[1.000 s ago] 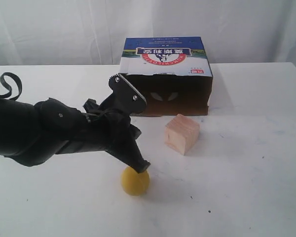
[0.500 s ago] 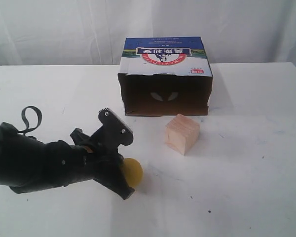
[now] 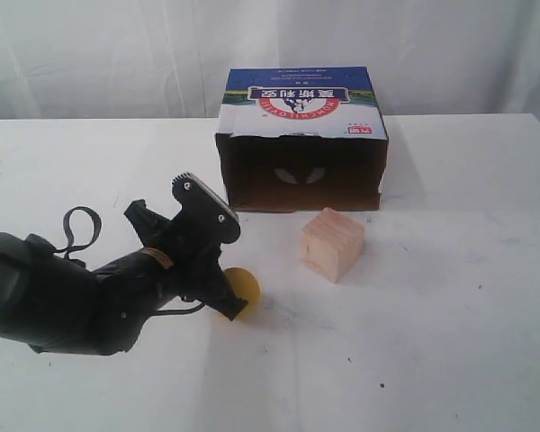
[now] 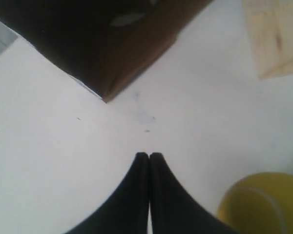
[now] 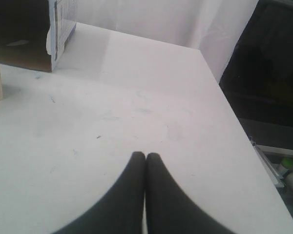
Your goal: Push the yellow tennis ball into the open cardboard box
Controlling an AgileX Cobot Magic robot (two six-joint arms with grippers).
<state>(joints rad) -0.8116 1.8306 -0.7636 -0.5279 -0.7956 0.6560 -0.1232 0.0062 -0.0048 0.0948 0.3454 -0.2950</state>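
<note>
Left wrist view: I log my left gripper point(image 4: 149, 156), fingers pressed together, gripping nothing. The yellow tennis ball point(image 4: 259, 204) is just beside its fingers, the open cardboard box point(image 4: 102, 44) ahead of the tips, and the wooden cube point(image 4: 276, 36) ahead on the ball's side. My right gripper point(image 5: 145, 156) is likewise closed and empty.

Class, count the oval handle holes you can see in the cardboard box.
2, both pale ovals on the far inner wall of the open cardboard box: left handle hole, right handle hole, side by side. Other walls may hide more.
</note>
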